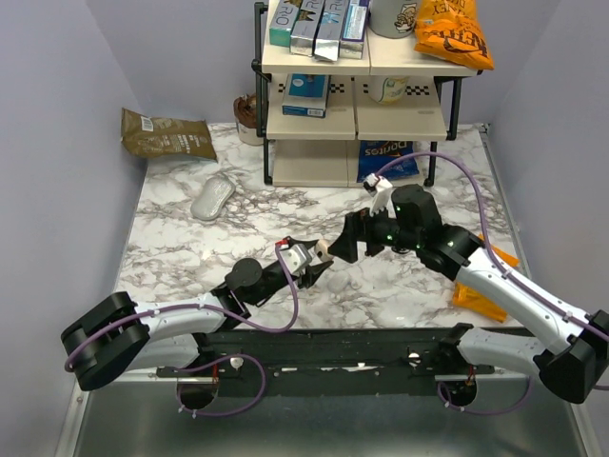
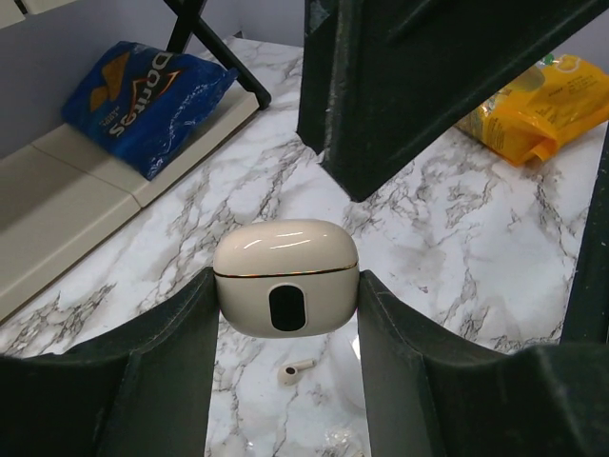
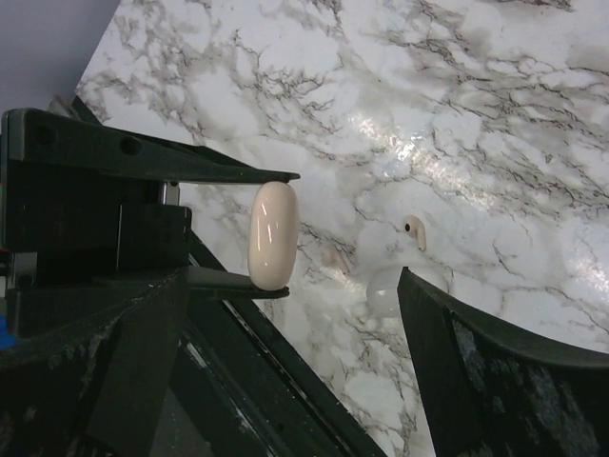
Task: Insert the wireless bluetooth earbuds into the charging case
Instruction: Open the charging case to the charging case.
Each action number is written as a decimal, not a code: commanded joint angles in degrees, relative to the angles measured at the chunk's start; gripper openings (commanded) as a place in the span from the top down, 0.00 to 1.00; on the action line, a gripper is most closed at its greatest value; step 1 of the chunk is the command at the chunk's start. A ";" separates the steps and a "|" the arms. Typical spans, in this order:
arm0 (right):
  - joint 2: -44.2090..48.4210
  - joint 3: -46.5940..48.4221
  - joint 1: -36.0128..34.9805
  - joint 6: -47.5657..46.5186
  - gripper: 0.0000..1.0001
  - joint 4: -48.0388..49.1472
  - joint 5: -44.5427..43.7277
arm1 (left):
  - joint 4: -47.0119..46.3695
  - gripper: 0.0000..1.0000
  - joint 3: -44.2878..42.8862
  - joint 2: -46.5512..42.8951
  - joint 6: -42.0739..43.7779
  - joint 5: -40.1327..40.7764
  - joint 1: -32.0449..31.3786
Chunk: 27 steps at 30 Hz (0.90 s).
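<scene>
The charging case is a smooth white oval with a dark window, and its lid is down. My left gripper is shut on it, one finger against each side, holding it above the marble table. In the right wrist view the charging case shows edge-on between the left gripper's fingers. One of the wireless bluetooth earbuds lies on the table below the case, also seen as the small beige earbud. My right gripper is open, close to the case and facing it.
A clear plastic container lies at the left back. A shelf rack stands at the back, with a blue chip bag at its foot. An orange bag lies under the right arm, a brown bag at back left.
</scene>
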<state>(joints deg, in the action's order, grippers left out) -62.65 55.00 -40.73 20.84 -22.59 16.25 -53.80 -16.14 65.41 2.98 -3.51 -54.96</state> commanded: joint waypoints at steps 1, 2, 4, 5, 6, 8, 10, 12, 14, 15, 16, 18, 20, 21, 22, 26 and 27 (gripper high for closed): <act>-2.55 2.56 -1.02 -1.15 0.00 -1.05 -1.57 | 0.80 1.00 -1.70 -1.07 2.29 1.75 -1.03; -3.00 2.65 -1.10 -1.24 0.00 -1.05 -1.75 | 0.89 1.00 -1.70 -1.24 2.38 1.84 -1.20; -4.14 2.83 -1.19 -1.33 0.00 -0.97 -2.01 | 1.33 1.00 -1.70 -1.68 2.38 2.19 -1.55; -4.58 2.92 -1.19 -1.33 0.00 -1.14 -2.10 | 1.50 1.00 -1.70 -1.86 2.38 2.28 -1.73; -4.93 3.00 -1.19 -1.33 0.00 -1.14 -2.01 | 1.51 1.00 -1.61 -2.12 2.46 2.36 -1.90; -5.90 3.09 -1.19 -1.33 0.00 -1.23 -2.28 | 2.03 1.00 -1.70 -2.83 2.55 2.63 -2.34; -6.34 3.27 -1.19 -1.24 0.01 -1.32 -2.45 | 2.56 1.00 -1.70 -3.35 2.73 2.89 -2.70; -6.43 3.18 -1.19 -1.15 0.02 -1.23 -2.89 | 2.82 1.00 -1.70 -3.88 2.90 2.98 -3.14; -6.60 3.09 -1.19 -1.07 0.03 -1.40 -3.59 | 3.00 1.00 -1.61 -4.23 3.08 3.07 -3.31; -6.34 3.01 -1.19 -0.98 0.02 -1.40 -3.94 | 3.00 1.00 -1.53 -4.32 3.17 3.07 -3.49; -6.25 2.92 -1.19 -0.98 0.03 -1.49 -4.21 | 3.00 1.00 -1.44 -4.58 3.17 3.07 -3.57; -5.64 2.57 -1.19 -0.80 0.03 -1.84 -5.26 | 3.00 1.00 -1.26 -4.59 3.17 3.07 -3.75; -4.94 1.95 -1.19 -0.54 0.03 -1.93 -6.14 | 3.00 1.00 -0.91 -4.85 3.26 4.63 -3.75; -4.59 1.86 -1.19 -0.36 0.03 -2.02 -6.58 | 2.91 1.00 -0.74 -5.02 3.26 4.91 -3.93; -3.89 1.69 -1.19 -0.19 0.03 -2.11 -7.02 | 2.56 1.00 -0.56 -5.20 3.34 5.18 -3.93; -2.91 1.34 -1.19 -0.10 0.03 -2.81 -8.86 | 2.56 1.00 -0.12 -6.08 3.61 5.79 -4.10; -2.83 1.33 -1.19 -0.10 0.03 -2.81 -8.87 | 2.56 1.00 -0.12 -6.17 3.70 5.88 -4.19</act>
<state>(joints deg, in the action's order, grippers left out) -66.89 56.31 -41.85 20.93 -23.22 11.22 -49.52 -16.47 61.14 5.43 0.67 -58.63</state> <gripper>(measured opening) 0.974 0.590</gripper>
